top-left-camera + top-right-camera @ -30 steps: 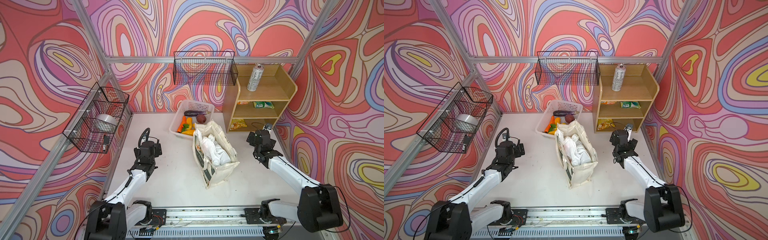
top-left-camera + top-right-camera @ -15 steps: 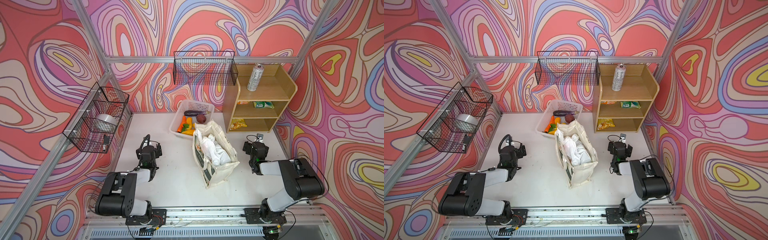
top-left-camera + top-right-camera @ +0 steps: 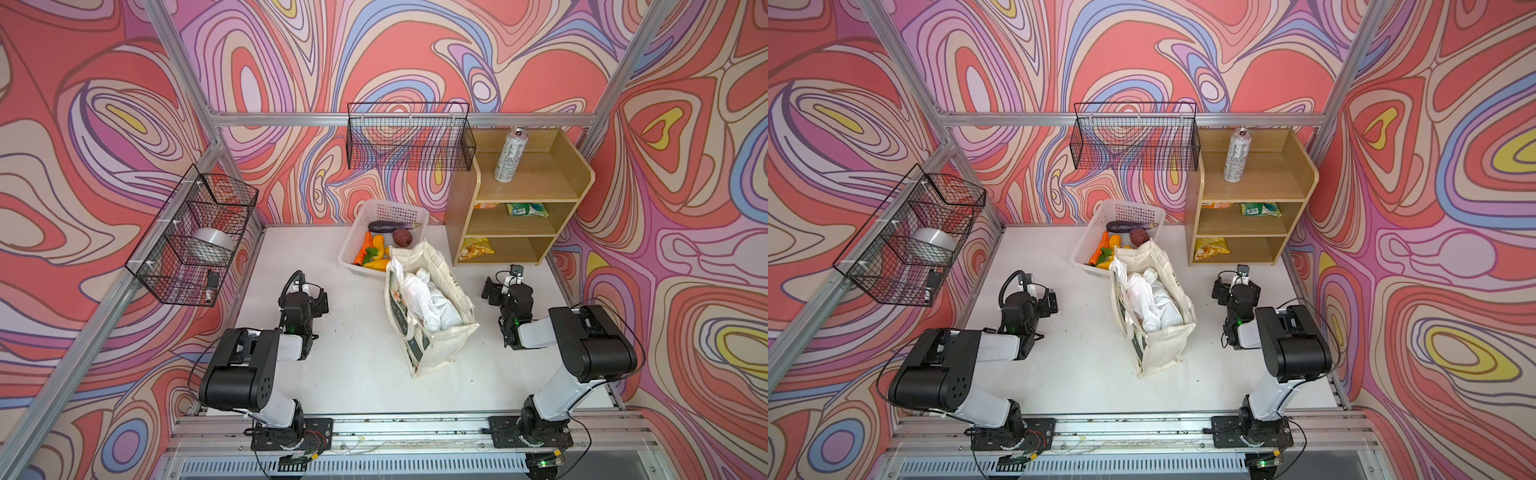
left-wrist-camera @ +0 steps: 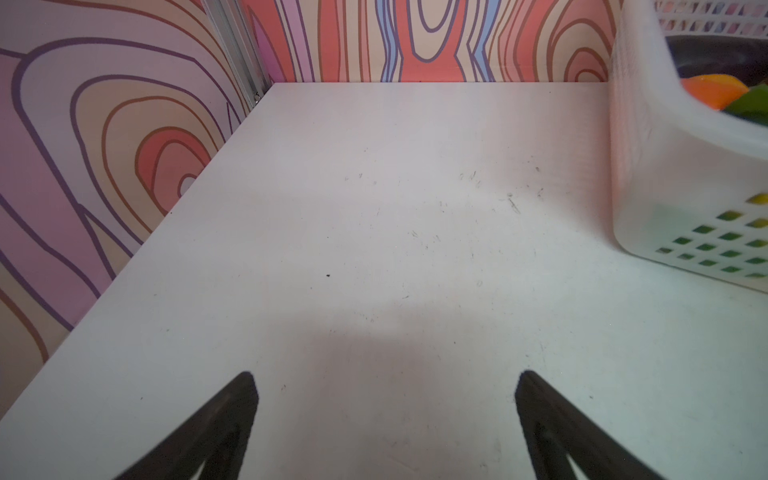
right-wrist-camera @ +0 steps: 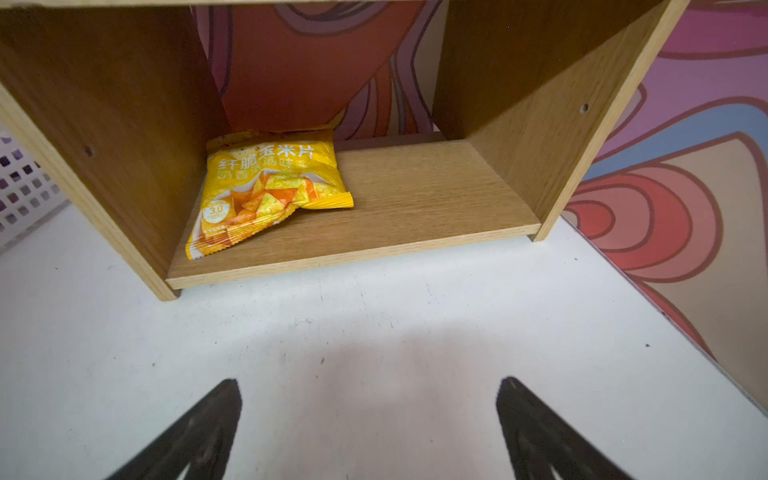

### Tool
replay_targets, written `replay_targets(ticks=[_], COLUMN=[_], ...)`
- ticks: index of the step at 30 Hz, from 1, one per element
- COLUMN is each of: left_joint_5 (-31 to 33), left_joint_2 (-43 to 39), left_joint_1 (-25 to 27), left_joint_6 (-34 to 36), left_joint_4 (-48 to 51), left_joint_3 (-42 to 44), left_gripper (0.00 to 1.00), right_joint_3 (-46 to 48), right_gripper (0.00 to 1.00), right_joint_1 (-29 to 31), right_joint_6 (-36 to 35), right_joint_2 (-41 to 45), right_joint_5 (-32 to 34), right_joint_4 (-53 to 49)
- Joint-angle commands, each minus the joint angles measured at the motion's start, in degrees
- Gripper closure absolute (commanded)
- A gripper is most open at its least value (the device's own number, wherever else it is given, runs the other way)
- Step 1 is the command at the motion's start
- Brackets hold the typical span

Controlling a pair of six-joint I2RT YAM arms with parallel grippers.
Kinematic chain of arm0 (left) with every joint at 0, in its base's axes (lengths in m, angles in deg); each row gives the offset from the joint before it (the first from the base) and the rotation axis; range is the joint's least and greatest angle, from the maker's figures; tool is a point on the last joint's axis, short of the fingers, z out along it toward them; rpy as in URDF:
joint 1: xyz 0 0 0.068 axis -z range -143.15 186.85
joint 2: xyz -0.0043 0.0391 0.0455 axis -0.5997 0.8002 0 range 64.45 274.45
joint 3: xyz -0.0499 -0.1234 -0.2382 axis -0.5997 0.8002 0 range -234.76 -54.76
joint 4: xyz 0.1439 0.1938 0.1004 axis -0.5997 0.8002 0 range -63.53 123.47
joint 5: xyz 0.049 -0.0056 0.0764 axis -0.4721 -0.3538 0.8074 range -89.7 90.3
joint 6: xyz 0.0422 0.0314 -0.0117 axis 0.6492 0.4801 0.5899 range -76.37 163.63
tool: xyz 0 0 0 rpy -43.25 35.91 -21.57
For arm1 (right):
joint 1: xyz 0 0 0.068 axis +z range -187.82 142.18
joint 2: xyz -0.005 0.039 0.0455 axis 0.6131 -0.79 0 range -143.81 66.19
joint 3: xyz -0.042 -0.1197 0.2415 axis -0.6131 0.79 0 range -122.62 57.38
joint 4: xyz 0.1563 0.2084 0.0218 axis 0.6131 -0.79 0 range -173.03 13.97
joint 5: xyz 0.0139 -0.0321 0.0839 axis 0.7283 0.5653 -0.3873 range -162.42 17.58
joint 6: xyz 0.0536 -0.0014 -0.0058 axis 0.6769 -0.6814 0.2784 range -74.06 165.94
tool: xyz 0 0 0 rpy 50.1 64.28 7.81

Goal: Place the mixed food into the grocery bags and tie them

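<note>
Both stand wide open and empty: left gripper (image 4: 384, 376) toward the left edge of the worktop (image 4: 374, 208), right gripper (image 5: 370, 382) facing the yellow snack packet (image 5: 270, 187) on the bottom board of the shelf (image 5: 415, 199), back right corner. I'd go in low and pinch its front seam (it crumples).

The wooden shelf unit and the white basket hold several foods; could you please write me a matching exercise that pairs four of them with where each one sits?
Things
1. silver can
2. green snack packet
3. yellow snack packet
4. eggplant

Places
A. in the white lattice basket
B. on the bottom shelf of the wooden shelf unit
C. upright on the unit's top board
D. on the middle shelf

Pairs: 1-C, 2-D, 3-B, 4-A
</note>
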Motion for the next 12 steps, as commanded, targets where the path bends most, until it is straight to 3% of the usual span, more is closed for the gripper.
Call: replay_targets(ticks=[1, 12], left_joint_5=[-0.6, -2.1], left_joint_2=[-0.3, 0.0], left_joint_1=[-0.4, -0.4], left_joint_6=[0.9, 1.4], left_joint_4=[-0.4, -2.6], left_joint_3=[-0.9, -0.3], left_gripper=[0.00, 0.00], right_joint_3=[-0.6, -0.8], right_gripper=[0.01, 0.01], right_joint_1=[-0.1, -0.7], right_joint_6=[-0.5, -0.2], right_joint_2=[0.0, 0.0], right_joint_5=[-1.2, -2.5], right_joint_4=[1.3, 0.8])
